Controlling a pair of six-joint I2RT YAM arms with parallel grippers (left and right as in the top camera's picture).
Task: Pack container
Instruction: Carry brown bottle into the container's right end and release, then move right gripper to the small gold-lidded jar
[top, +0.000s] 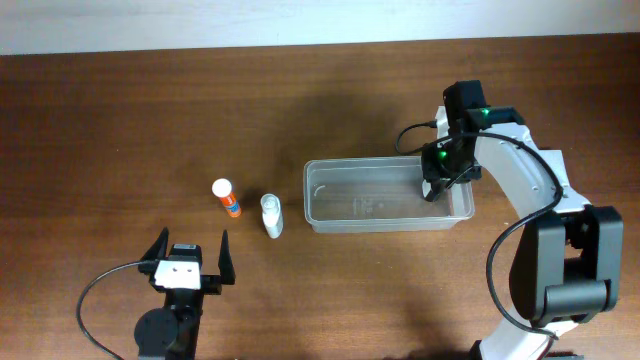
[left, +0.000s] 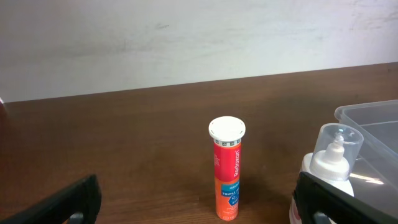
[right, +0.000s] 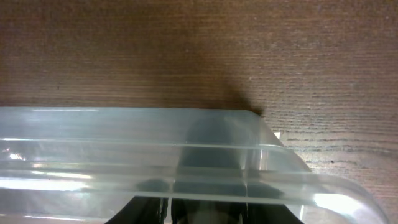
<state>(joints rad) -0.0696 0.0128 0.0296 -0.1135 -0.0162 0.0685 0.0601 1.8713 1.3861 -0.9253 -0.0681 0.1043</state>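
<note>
The container is a clear rectangular tub at the table's centre right, with nothing visible in it. My right gripper is at its far right corner, part open at the tub's wall. In the right wrist view the clear wall fills the lower half of the frame and the dark fingers show through it. An orange tube with a white cap and a white bottle with a clear cap stand left of the tub. My left gripper is open and empty, in front of them. In the left wrist view its fingers frame the tube and bottle.
The table is dark brown wood with a pale wall along its far edge. The tub's left corner shows at the right edge of the left wrist view. A black cable loops on the table left of the left arm's base.
</note>
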